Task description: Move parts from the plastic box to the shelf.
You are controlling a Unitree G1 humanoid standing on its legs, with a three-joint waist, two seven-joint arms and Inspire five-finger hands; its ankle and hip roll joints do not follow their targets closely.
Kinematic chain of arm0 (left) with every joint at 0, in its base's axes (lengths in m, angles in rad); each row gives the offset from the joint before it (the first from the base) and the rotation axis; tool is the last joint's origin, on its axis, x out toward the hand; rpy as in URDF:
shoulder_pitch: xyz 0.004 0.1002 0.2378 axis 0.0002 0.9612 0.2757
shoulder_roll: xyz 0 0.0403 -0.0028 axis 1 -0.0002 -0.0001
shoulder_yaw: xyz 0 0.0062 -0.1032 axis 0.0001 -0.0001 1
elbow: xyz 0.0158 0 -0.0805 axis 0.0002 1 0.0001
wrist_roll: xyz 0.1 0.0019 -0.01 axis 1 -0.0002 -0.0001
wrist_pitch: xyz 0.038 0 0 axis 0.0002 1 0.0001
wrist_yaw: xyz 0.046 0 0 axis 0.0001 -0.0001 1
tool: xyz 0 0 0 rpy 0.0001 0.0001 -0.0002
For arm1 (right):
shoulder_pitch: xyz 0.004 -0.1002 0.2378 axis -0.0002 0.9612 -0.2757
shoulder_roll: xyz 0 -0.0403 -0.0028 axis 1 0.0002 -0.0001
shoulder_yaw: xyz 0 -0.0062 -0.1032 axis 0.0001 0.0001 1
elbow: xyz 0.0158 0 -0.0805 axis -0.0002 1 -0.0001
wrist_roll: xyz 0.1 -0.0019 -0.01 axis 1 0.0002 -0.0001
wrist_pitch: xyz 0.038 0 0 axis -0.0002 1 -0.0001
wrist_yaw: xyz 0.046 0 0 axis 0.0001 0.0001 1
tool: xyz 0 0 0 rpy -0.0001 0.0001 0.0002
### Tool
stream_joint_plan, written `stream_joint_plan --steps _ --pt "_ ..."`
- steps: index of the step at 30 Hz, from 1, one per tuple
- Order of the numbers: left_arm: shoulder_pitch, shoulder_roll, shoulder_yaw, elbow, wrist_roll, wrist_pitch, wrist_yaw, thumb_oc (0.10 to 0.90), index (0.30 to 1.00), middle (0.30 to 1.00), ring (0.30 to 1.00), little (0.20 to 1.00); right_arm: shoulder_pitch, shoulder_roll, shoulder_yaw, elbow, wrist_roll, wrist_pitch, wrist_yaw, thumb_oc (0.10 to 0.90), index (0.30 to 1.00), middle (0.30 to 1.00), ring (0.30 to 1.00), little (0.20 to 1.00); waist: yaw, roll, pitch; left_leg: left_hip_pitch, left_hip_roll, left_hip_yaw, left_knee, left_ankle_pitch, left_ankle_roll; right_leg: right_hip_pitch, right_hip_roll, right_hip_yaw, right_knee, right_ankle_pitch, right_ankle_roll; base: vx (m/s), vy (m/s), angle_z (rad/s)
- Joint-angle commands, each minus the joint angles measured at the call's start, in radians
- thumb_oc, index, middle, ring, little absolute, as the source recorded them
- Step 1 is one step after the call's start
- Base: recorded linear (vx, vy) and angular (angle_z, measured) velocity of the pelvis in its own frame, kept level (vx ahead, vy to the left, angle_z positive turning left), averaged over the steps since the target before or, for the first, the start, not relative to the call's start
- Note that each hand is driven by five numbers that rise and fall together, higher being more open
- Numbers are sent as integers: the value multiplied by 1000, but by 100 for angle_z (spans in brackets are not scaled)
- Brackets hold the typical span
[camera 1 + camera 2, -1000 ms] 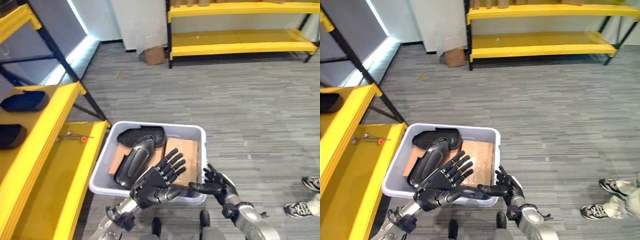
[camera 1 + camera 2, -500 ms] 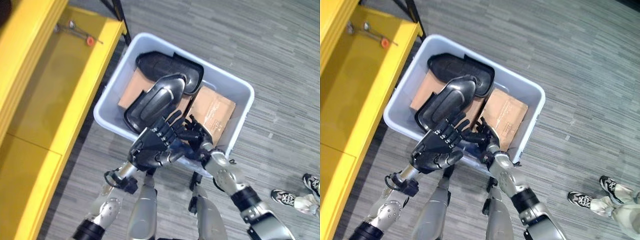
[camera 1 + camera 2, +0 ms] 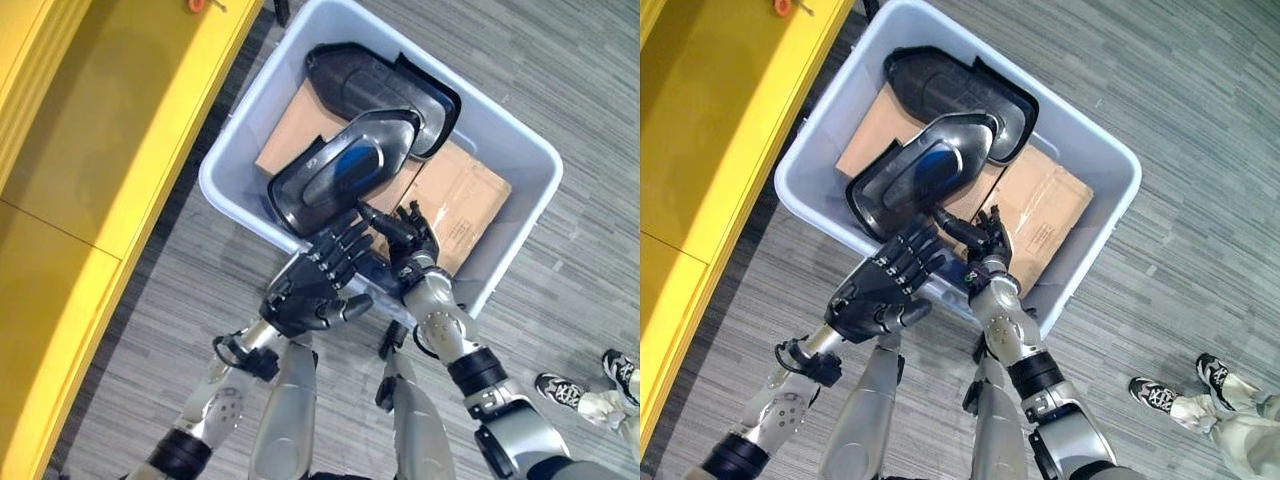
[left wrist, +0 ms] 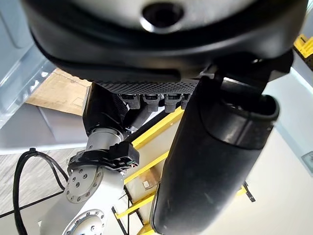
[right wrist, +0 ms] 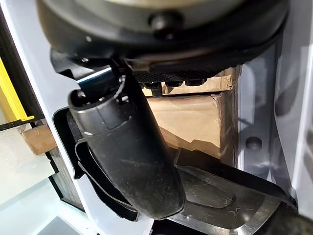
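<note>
While both hands are hovering at the near rim of the plastic box [image 3: 520, 160], nothing has been lifted out as far as I can see, so I'd call this the very start of a pick. Two black moulded parts are in the box, lying on brown cardboard [image 3: 460, 195]. The yellow shelf [image 3: 120, 140] sits just beside the box on the robot's left, and the stretch of it in view has no parts on it, only some small orange thing [image 3: 783, 6] right at the top edge. So pretty much the whole move is left to do.

The near part [image 3: 345, 170] is the likely target. It's a long shell, hollow side down, and its long axis runs diagonally across the box, one end resting up on the far part [image 3: 385, 85] and the other end down by the near wall, close to the hands. The far part lies along the far wall, partly tucked under the near part.

Left hand [image 3: 310, 285] has its fingers straight and spread, reaching toward the low end of the near part, not gripping. Right hand [image 3: 405, 240] is over the rim next to it, fingers loose and open, holding nothing.
</note>
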Motion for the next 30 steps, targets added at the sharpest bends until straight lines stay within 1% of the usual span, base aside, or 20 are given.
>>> stream_joint_plan --steps 1,2,4,5,7,8,9,12,13,15,16,17,20,22,24,25,27,28,29,30 --pt "-11 -51 -13 -166 15 -76 -30 900 1000 1000 1000 1000 -121 -70 -36 -58 -56 -86 29 900 1000 1000 1000 1000 44 73 -19 38 -29 81 -118 91 88 54 -5 -1 130 -62 -2 0 0 0" --pt "-9 -53 -17 -170 14 -77 -27 900 1000 1000 1000 1000 -128 -72 -33 -70 -87 -105 35 900 1000 1000 1000 1000 45 73 -19 29 -31 81 -113 89 89 46 -5 -1 134 -64 -2 0 0 0" --pt "-4 -57 -20 -173 17 -82 -23 900 1000 1000 1000 1000 -129 -74 -25 -96 -118 -121 52 900 1000 1000 1000 1000 43 72 -19 19 -33 82 -108 89 90 38 -5 -1 139 -66 -1 0 0 0" --pt "-1 -59 -19 -174 20 -84 -24 900 1000 1000 1000 1000 -127 -74 -23 -114 -130 -121 52 900 1000 1000 1000 1000 42 72 -19 16 -33 83 -107 89 91 35 -5 -1 140 -66 -1 0 0 0" --pt "12 -61 -22 -180 19 -98 -25 900 1000 1000 1000 1000 -110 -70 -9 -178 -179 -141 44 900 1000 1000 1000 1000 37 71 -19 5 -34 84 -103 89 93 21 -6 2 149 -67 0 3 36 1" --pt "21 -62 -23 -183 20 -106 -25 900 1000 1000 1000 1000 -97 -70 -2 -214 -208 -146 22 900 1000 1000 1000 1000 33 70 -19 2 -34 86 -102 89 93 16 -7 4 152 -66 2 -7 51 3" --pt "36 -66 -26 -192 29 -121 -14 900 1000 1000 1000 1000 -64 -66 12 -285 -258 -156 -29 900 1000 1000 1000 1000 23 66 -19 -2 -33 93 -101 88 95 7 -7 9 155 -65 4 -11 44 4" --pt "55 -75 -32 -207 44 -141 0 900 1000 1000 1000 1000 -7 -57 28 -366 -305 -160 -52 900 1000 1000 1000 1000 7 63 -19 -10 -32 102 -99 85 96 -9 -7 17 161 -63 7 -27 47 3" --pt "64 -83 -34 -217 52 -151 7 900 1000 1000 1000 1000 29 -52 40 -415 -357 -170 -65 900 1000 1000 1000 1000 -3 62 -19 -14 -30 109 -99 85 97 -20 -6 23 165 -62 7 -50 76 2" --pt "80 -99 -44 -231 67 -179 22 900 1000 1000 1000 1000 113 -56 53 -512 -496 -219 -45 900 1000 1000 1000 1000 -26 65 -19 -20 -27 122 -97 82 98 -40 -3 36 175 -61 9 -63 95 0" --pt "87 -111 -54 -237 75 -202 35 900 1000 1000 1000 1000 167 -61 64 -582 -628 -279 -27 900 1000 1000 1000 1000 -42 68 -19 -23 -23 133 -94 81 96 -51 -3 44 181 -60 11 -76 112 -8" --pt "85 -121 -64 -233 79 -222 46 900 1000 1000 1000 1000 196 -69 73 -648 -706 -287 -32 900 1000 1000 1000 1000 -56 73 -19 -25 -21 141 -93 81 95 -60 -1 53 188 -60 12 -71 113 -16" --pt "70 -139 -87 -242 85 -247 85 900 1000 1000 1000 1000 215 -100 76 -727 -834 -324 -67 900 1000 1000 1000 1000 -83 88 -19 -20 -17 156 -90 78 90 -76 4 70 210 -71 8 -51 108 -23" --pt "66 -142 -91 -240 71 -253 80 900 1000 1000 1000 1000 212 -122 62 -742 -885 -346 -96 900 1000 1000 1000 1000 -93 101 -19 -18 -17 162 -77 73 86 -84 7 79 239 -88 2 -13 71 -11" --pt "63 -147 -95 -235 61 -256 77 900 1000 1000 1000 1000 203 -132 59 -736 -871 -337 -84 900 1000 1000 1000 1000 -96 112 -19 -15 -19 163 -68 69 83 -88 8 81 258 -102 -5 16 60 -11" --pt "63 -149 -96 -230 58 -259 75 900 1000 1000 1000 1000 202 -136 62 -731 -842 -324 -72 900 1000 1000 1000 1000 -97 115 -19 -14 -19 162 -65 69 82 -88 8 83 263 -106 -7 34 61 -6" --pt "70 -152 -97 -221 57 -259 66 900 1000 1000 1000 1000 208 -140 67 -711 -742 -272 -27 900 1000 1000 1000 1000 -97 121 -19 -6 -20 162 -63 68 82 -84 6 83 270 -111 -11 34 31 -2" --pt "71 -154 -95 -220 58 -257 65 900 1000 1000 1000 1000 210 -141 68 -705 -723 -259 -19 900 1000 1000 1000 1000 -97 121 -19 -5 -20 163 -63 68 83 -84 6 83 271 -112 -12 0 0 0" --pt "77 -155 -85 -215 56 -257 63 900 1000 1000 1000 1000 213 -146 86 -672 -608 -212 74 900 1000 1000 1000 1000 -97 122 -19 -4 -19 165 -66 69 83 -84 8 84 268 -112 -15 0 0 0" --pt "79 -152 -82 -214 53 -258 60 900 1000 1000 1000 1000 225 -146 94 -669 -559 -187 116 900 1000 1000 1000 1000 -97 120 -19 -3 -18 163 -67 69 81 -82 7 82 269 -114 -16 0 0 0"
